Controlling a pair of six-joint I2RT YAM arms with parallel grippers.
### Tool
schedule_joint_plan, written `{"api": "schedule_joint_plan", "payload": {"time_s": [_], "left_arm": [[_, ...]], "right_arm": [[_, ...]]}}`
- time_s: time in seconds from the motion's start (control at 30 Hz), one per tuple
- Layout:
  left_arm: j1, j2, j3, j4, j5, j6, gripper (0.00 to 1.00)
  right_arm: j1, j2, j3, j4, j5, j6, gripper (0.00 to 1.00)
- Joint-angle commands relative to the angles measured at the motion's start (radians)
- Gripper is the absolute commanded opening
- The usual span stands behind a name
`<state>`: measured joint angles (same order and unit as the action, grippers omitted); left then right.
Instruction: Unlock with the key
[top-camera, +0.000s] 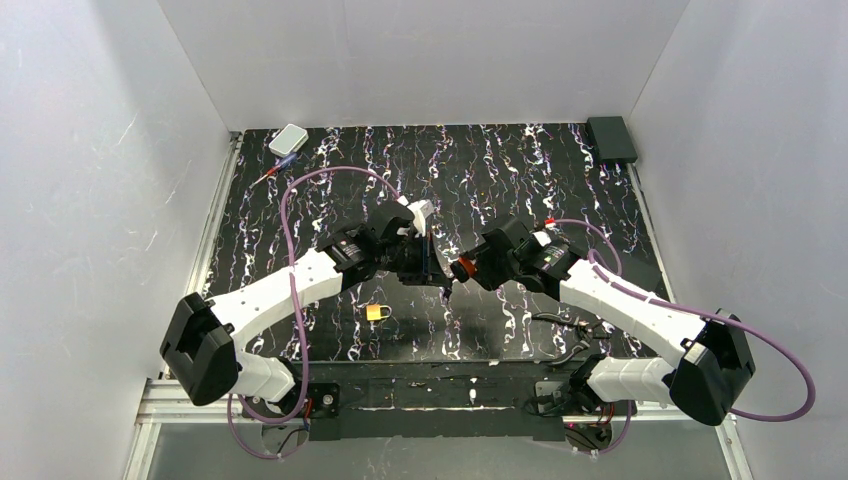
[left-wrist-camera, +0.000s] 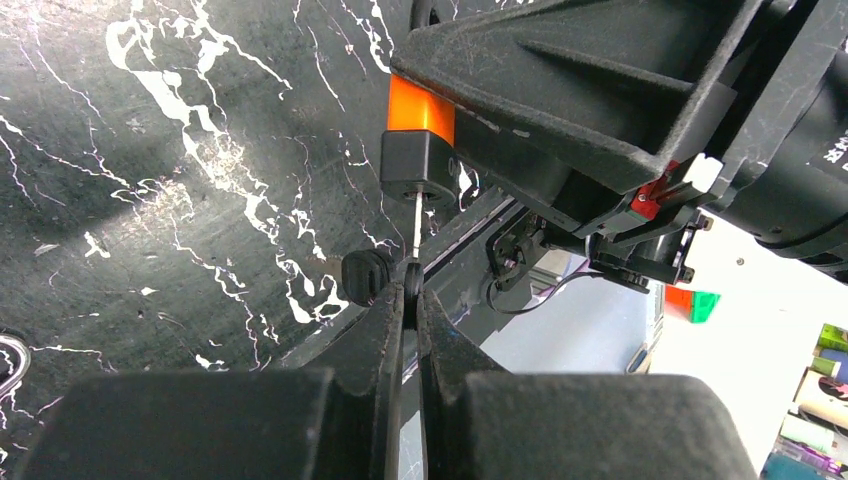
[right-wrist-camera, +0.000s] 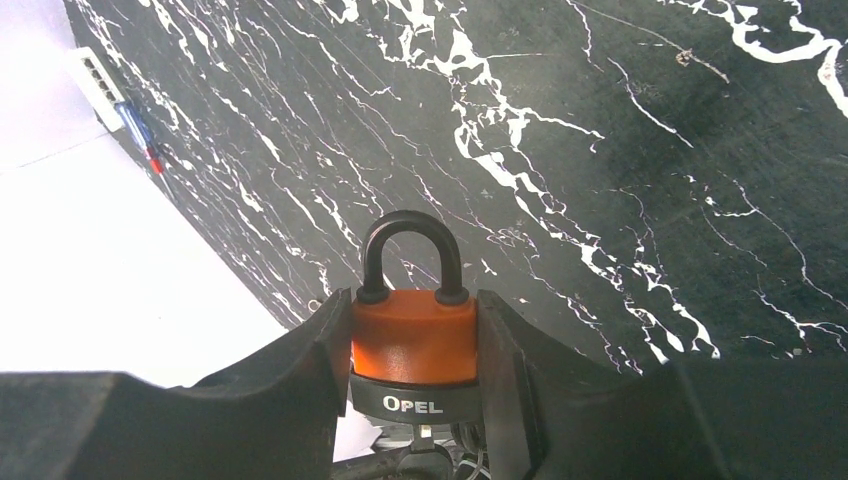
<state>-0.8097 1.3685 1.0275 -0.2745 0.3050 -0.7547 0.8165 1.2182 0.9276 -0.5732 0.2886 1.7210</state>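
Observation:
An orange padlock (right-wrist-camera: 413, 335) with a black base and a black shackle (right-wrist-camera: 410, 225) is clamped between the fingers of my right gripper (right-wrist-camera: 413, 345), held above the dark marbled mat. The shackle sits down in the body. My left gripper (left-wrist-camera: 411, 292) is shut on the head of the small dark key (left-wrist-camera: 416, 215). The key's thin blade runs up into the padlock's black base (left-wrist-camera: 420, 165). A second black key head (left-wrist-camera: 366, 276) hangs beside the fingertips. From above, the two grippers meet at the padlock (top-camera: 462, 267) in the middle of the mat.
A small yellow padlock (top-camera: 377, 312) lies on the mat in front of the left arm. A white box (top-camera: 288, 139) and a pen (top-camera: 270, 172) sit at the back left, a black box (top-camera: 611, 138) at the back right. A dark tool (top-camera: 570, 335) lies by the right arm's base.

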Motion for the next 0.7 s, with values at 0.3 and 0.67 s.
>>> {"api": "schedule_joint_plan", "payload": {"time_s": [0.3, 0.67], "left_arm": [[-0.002, 0.026, 0.065, 0.017, -0.038, -0.030, 0.00], [-0.031, 0.038, 0.180, -0.177, -0.195, 0.218, 0.00]], "right_arm": [[0.023, -0.011, 0.050, 0.026, -0.022, -0.002, 0.01], [0.025, 0.018, 0.093, -0.011, -0.021, -0.044, 0.01]]}}
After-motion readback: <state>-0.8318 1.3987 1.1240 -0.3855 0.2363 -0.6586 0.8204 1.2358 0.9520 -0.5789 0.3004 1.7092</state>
